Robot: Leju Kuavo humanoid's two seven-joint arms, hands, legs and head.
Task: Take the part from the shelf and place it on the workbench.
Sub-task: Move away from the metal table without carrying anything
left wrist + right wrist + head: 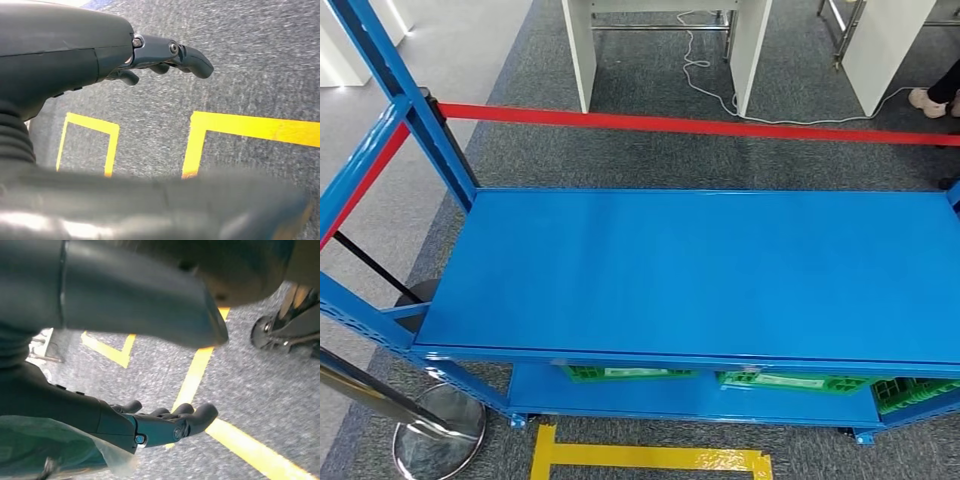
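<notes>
I face a blue shelf rack point(697, 270) whose top board is bare. Under it, on the lower board point(682, 398), stand three green crates point(629, 373) point(792, 381) point(912, 392); the top board hides what is in them. My left hand point(158, 52) hangs over the grey carpet with its fingers stretched out and nothing in it. My right hand point(158, 425) also hangs above the floor, fingers straight and apart from the thumb, holding nothing. A blurred green shape with clear plastic point(41, 445) lies beside its palm; I cannot tell whether they touch.
A red barrier belt point(697, 125) runs behind the rack. A chrome stanchion base point(441, 435) stands at its front left corner. Yellow floor tape point(652, 458) marks the carpet before the rack. White table legs point(580, 50) and a person's shoe point(927, 100) are farther back.
</notes>
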